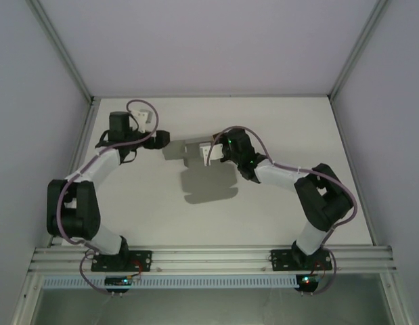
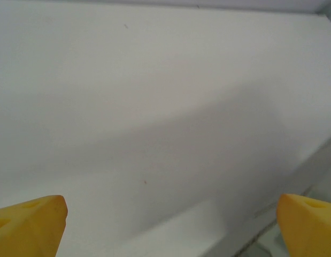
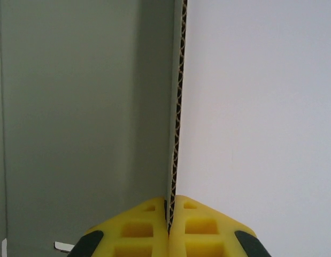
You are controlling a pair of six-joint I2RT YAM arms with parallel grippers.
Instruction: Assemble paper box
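The paper box (image 1: pixel 194 152) is a grey cardboard piece held above the middle of the table, casting a shadow below it. My right gripper (image 1: pixel 219 150) is shut on its right side. In the right wrist view the yellow fingers (image 3: pixel 136 230) pinch the corrugated edge of a panel (image 3: pixel 178 107) that runs straight up from the right gripper (image 3: pixel 170 206), with a grey face to its left. My left gripper (image 1: pixel 162 139) sits just left of the box, apart from it. Its yellow fingertips (image 2: pixel 42 214) stand wide open, and the left gripper (image 2: pixel 170 203) has only bare table between them.
The white table (image 1: pixel 277 122) is boxed in by pale walls at the back and both sides. An aluminium rail (image 1: pixel 209 258) carrying both arm bases runs along the near edge. The box's shadow (image 1: pixel 209 186) lies on the table centre.
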